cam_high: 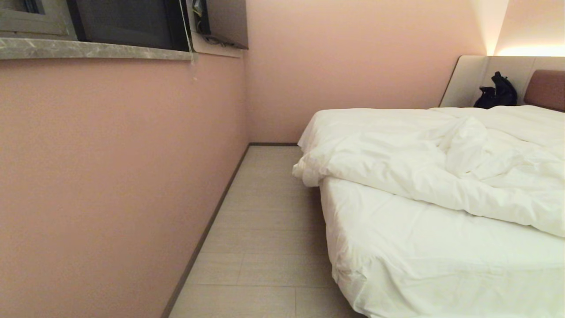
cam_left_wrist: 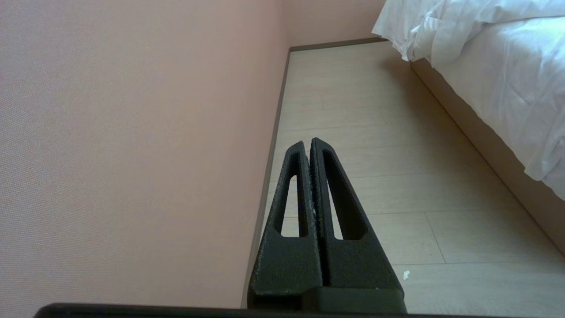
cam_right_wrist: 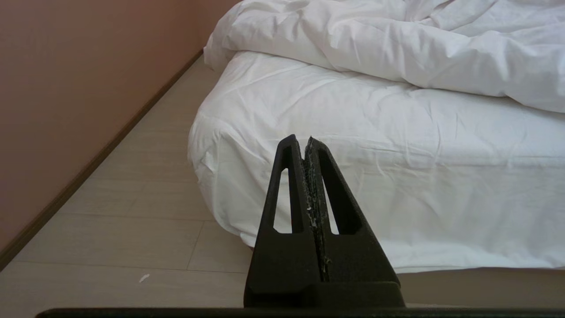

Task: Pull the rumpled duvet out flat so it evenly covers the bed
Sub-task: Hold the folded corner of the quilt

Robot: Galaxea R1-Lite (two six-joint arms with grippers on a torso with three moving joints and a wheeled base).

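R gripper (cam_right_wrist: 307, 140), L gripper (cam_left_wrist: 307, 143): jaws together, empty, raised above mattress height at foot of bed (cam_high: 419, 247). Bare sheet nearest. Duvet (cam_high: 441, 163): bunched toward headboard (cam_high: 545, 88), corner overhanging L side. Est. soft, bulky, light; grab near folded edge or corner.

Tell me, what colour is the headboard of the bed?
Brown, on the headboard; the head view shows it best.
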